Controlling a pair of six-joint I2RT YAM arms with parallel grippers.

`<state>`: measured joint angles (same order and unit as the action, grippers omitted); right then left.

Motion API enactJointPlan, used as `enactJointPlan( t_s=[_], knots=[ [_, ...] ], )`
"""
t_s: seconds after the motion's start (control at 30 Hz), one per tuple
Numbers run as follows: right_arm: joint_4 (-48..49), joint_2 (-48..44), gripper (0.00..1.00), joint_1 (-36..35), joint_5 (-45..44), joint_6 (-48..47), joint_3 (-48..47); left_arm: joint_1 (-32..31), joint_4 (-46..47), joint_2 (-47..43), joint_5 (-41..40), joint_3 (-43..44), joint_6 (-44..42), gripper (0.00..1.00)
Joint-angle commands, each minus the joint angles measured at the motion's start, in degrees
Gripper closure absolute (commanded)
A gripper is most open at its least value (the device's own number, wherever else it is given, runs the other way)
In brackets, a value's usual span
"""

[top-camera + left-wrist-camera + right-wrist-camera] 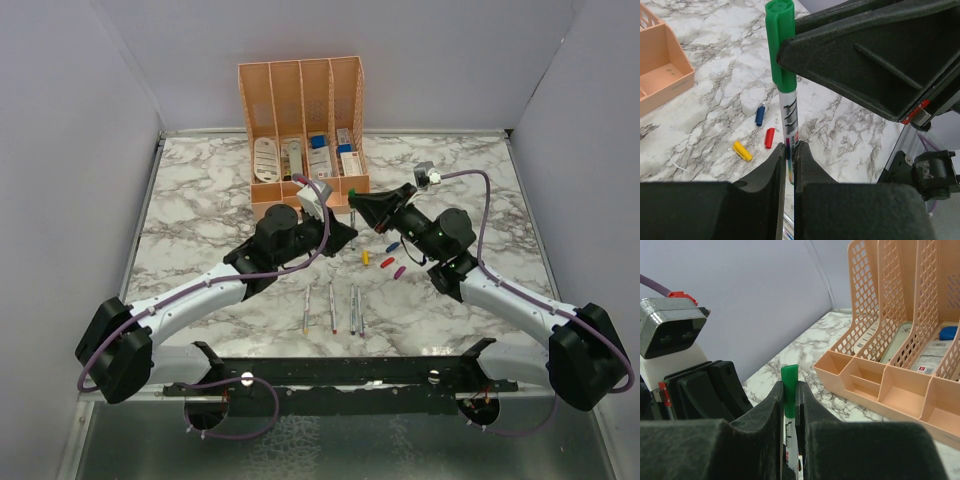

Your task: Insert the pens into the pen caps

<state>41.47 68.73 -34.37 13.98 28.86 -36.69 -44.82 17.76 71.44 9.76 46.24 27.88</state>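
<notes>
green-capped pen held between both grippers

one grey-white pen (789,115), printed with black marks on its barrel, is held off the marble table (200,200), and its end is seated in the green cap (778,45). the barrel is pinched by the left gripper (789,150), closed tight on it. the green cap is clamped from both sides by the right gripper (790,387), also closed. four other pens (332,307) are laid side by side nearer the arm bases. four loose caps are counted close together on the table: a yellow cap (365,257), a red cap (387,262), a blue cap (391,246) and a magenta cap (400,271). one peach organizer (300,100) is set at the far edge.
</notes>
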Motion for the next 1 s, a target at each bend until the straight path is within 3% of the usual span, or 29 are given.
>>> enactJointPlan(
  t_s=[0.0, 0.67, 0.9, 0.97],
  knots=[
    [-9.4, 0.9, 0.99, -0.4, 4.4, -0.9, 1.6, 0.3, 11.7, -4.4, -5.5, 5.0, -1.0, 1.0],
    [-11.7, 1.6, 0.98, -0.5, 3.5, -0.9, 0.5, 0.9, 11.7, -5.1, -6.8, 4.4, -2.0, 1.0],
    [-12.3, 0.8, 0.56, -0.5, -2.7, -0.9, -5.9, 0.9, 1.5, -5.4, -5.4, 0.6, 0.2, 1.0],
    [-12.4, 0.1, 0.52, -0.5, -4.8, -1.3, -8.1, 0.9, -4.0, -5.4, -5.8, -0.5, 1.0, 1.0]
  ],
)
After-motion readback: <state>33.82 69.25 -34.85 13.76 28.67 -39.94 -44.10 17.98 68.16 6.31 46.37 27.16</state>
